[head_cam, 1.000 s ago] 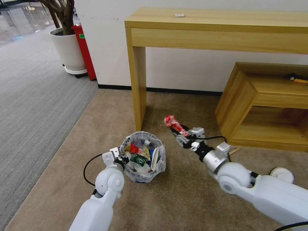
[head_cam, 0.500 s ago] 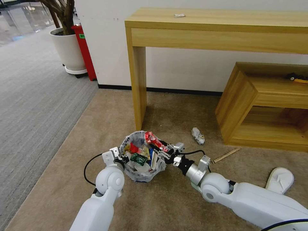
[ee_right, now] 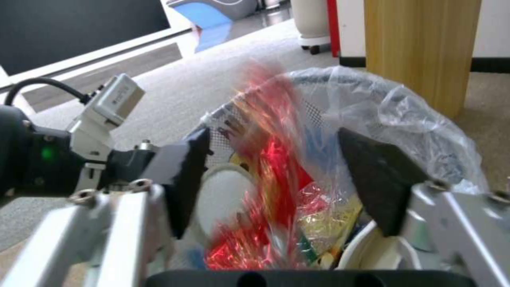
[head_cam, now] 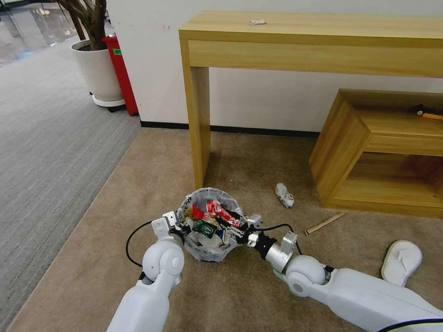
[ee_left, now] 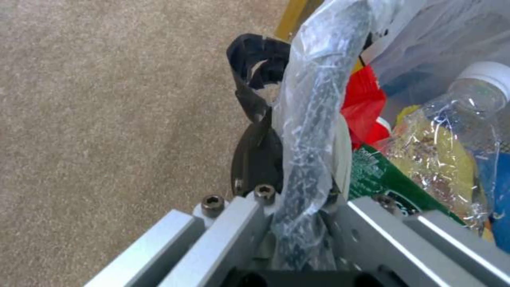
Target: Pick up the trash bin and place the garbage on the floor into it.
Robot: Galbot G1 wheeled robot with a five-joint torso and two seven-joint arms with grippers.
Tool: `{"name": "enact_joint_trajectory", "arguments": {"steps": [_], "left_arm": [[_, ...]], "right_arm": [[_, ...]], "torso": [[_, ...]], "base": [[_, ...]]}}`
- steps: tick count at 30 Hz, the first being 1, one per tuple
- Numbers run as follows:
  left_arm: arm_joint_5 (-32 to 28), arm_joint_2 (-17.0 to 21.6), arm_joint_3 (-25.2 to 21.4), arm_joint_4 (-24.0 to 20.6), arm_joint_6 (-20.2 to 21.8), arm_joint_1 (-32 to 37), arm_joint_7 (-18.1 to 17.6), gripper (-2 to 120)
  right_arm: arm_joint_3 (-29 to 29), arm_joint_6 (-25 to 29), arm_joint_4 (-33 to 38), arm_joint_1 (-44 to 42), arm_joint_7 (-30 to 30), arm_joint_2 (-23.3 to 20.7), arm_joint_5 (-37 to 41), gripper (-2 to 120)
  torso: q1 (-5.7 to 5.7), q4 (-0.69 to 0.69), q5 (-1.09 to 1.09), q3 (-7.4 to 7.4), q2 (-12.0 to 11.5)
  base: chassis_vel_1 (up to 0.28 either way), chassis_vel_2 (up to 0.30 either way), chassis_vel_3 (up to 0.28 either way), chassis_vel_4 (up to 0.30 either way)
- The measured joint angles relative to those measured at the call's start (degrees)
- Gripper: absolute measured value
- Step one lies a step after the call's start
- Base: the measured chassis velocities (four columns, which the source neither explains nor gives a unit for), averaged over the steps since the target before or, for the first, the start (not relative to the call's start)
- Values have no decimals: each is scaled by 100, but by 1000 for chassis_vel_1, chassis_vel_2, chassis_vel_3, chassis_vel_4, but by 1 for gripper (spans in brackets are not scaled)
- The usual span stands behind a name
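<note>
Main risk: the red crushed can misses the trash bin (head_cam: 210, 251) or hangs on its rim. It looks mid-drop btwn the right gripper's (ee_right: 276, 191) spread jaws, smeared in the right wrist view, so I can't be sure it's fully clear of the pads; a can like that may cling or catch on the crinkled liner (ee_right: 393, 119) and slide off outside. 2nd risk: the bin is heaped w/ litter (bottle (ee_left: 467, 131), green packet (ee_left: 382, 175), cup (ee_right: 223, 199)), so a light can could sit on top and tip out if the bin is jolted. 3rd: the left gripper (ee_left: 297, 191) holds the bin by one thin bit of rim and bag only; a nudge from the right arm could twist it or pull the liner loose.

Positions: bin sits on the beige floor (head_cam: 152, 175) near the desk leg (head_cam: 197, 124), left gripper clamped on its near-left rim, one finger (ee_left: 255, 131) outside the wall. Right gripper hovers just over the bin's right edge, jaws apart, red can directly btwn and below them, over the bin mouth.

Left on the floor, well apart from both grippers: crushed can (head_cam: 284, 195), wooden stick (head_cam: 325, 223), white slipper (head_cam: 400, 263).
</note>
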Motion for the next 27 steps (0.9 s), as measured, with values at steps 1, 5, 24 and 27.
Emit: {"name": "enact_joint_trajectory", "arguments": {"steps": [1, 5, 24, 27], "left_arm": [[0, 0, 0, 0, 0, 0, 0, 0], [10, -15, 10, -42, 0, 28, 12, 0], [141, 42, -5, 98, -51, 97, 129, 0], [140, 85, -47, 96, -63, 118, 150, 0]], "right_arm": [[0, 0, 0, 0, 0, 0, 0, 66], [0, -37, -33, 2, 37, 9, -41, 80], [1918, -386, -229, -160, 1310, 105, -256, 100], [2410, -477, -566, -490, 1777, -20, -597, 100]], "torso": [[0, 0, 0, 0, 0], [0, -1, 0, 0, 0], [0, -2, 1, -1, 0], [0, -3, 1, -1, 0]], "base": [[0, 0, 0, 0], [0, 0, 0, 0], [0, 0, 0, 0], [0, 0, 0, 0]]}}
